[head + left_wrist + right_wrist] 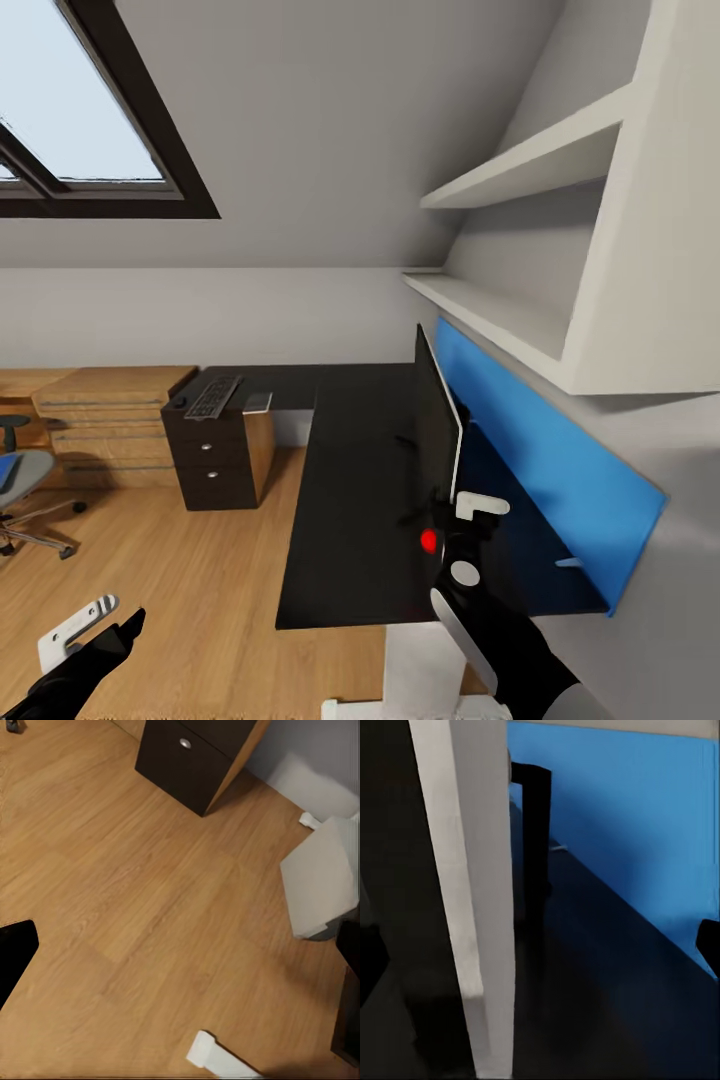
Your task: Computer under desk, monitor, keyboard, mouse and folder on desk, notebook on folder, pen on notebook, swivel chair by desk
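The monitor [437, 425] stands edge-on on the black desk [350, 500], in front of the blue back panel; the red dot [429, 541] is at my right gripper. My right gripper [468, 520] is open at the monitor's near edge [472, 907], which lies between its fingers. The keyboard [213, 397], the small black mouse [180, 401] and the pale notebook [258, 402] lie on the desk's far wing. At far left the swivel chair [25, 490] carries the blue folder [8, 470]. My left gripper [105, 620] hangs open over the floor. A white-grey box, likely the computer [319, 881], stands under the desk.
A black drawer unit [210, 465] sits under the desk's far wing, with a light wooden chest [110, 420] beside it. White shelves [520, 310] jut out above the back panel. The desk's white leg [420, 660] is close below my right arm. Wood floor [180, 580] spreads to the left.
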Controlling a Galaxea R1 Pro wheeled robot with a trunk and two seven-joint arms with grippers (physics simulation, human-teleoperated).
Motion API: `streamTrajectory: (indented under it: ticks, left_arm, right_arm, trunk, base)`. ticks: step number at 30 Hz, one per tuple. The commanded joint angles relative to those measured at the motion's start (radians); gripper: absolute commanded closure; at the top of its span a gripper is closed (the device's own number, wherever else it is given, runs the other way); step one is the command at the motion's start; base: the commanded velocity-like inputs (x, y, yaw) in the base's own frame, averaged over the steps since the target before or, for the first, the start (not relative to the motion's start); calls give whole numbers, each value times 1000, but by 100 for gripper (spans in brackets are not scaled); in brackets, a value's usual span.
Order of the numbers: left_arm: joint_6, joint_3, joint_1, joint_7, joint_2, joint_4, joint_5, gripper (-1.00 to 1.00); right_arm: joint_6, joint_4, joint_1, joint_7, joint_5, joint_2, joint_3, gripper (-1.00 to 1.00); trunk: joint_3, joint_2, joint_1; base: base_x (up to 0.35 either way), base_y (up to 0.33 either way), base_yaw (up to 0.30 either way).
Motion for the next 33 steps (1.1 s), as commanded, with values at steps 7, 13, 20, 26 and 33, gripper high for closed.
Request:
streamTrajectory:
  ticks: [7,13,20,26,33]
  left_arm:
    - [3,1,0,7,1,-1,9,-100]
    - [3,1,0,7,1,-1,9,-100]
    - [3,1,0,7,1,-1,9,-100]
    - [3,1,0,7,0,-1,9,-100]
    - [3,2,0,7,1,-1,9,-100]
  right_arm:
    - [-2,0,-2,-6,-7,-1,3,-100]
    - [-2,0,-2,-6,-8,-1,3,-100]
    - [-5,0,-2,-3,-9,-2,4,-100]
    - [-6,-1,-2,0,-8,-2,7,-100]
    - [-7,-2,-2,0,-7,-2,8,-100]
  trunk:
    - [-2,-1,0]
    - [-2,-1,0]
    - [-2,-1,0]
    - [-2,-1,0]
    - [-2,-1,0]
  base:
    - [-82,-193,0]
    - [-7,-20,0]
    - [0,-1,0]
    - [0,0,0]
    - [0,0,0]
